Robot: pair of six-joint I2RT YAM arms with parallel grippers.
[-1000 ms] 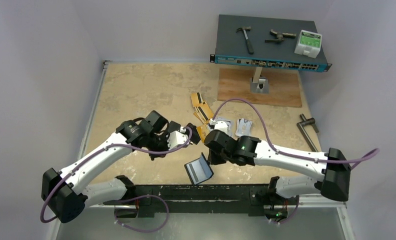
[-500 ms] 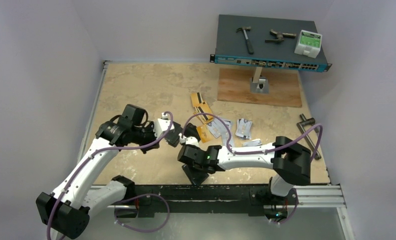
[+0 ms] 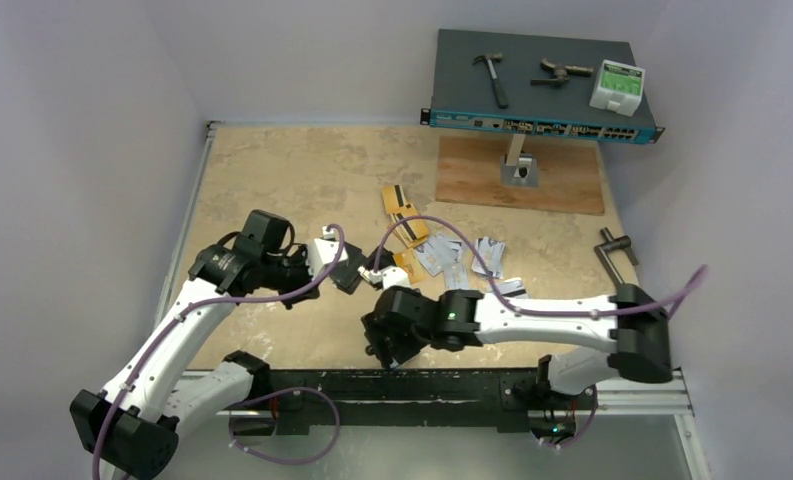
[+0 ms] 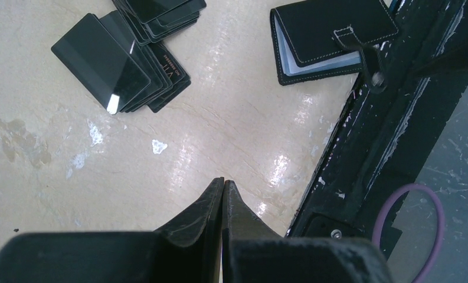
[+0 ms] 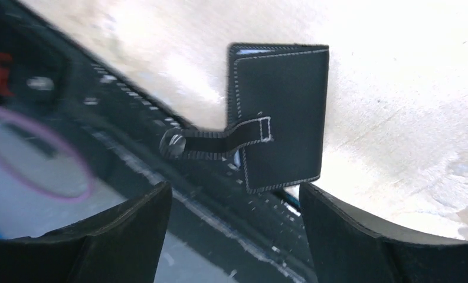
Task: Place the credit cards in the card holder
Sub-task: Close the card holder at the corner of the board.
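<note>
Top view: the left arm (image 3: 187, 325) is reaching in from the left. The left gripper (image 3: 348, 273) is hanging over the table (image 3: 272, 180) just left of the card spread, too small here to read the jaws. The credit cards (image 3: 440, 258) are lying fanned mid-table, orange-yellow ones toward the back, silver-white ones to the right. The right arm (image 3: 532, 315) is stretching along the near edge, with its wrist hanging low and hiding what lies under it. A network switch (image 3: 542, 125) is sitting at the back with a hammer (image 3: 492, 78) on top.

Left wrist view: the left gripper's fingers (image 4: 210, 206) are pressing together, clenched on nothing, above bare table. A fan of cards is lying at top left, looking dark here. The card holder (image 4: 331, 32) is lying folded at the table's near edge, well apart from the fingers. Pale sleeves are showing along one side and the snap tab (image 4: 370, 59) is hanging over the black rail (image 4: 385, 130).

Right wrist view: the right gripper (image 5: 234, 191) is standing spread wide, released, with nothing between the jaws. The card holder is lying flat on the table just beyond the fingertips, apart from them, with its tab reaching out over the rail.
</note>
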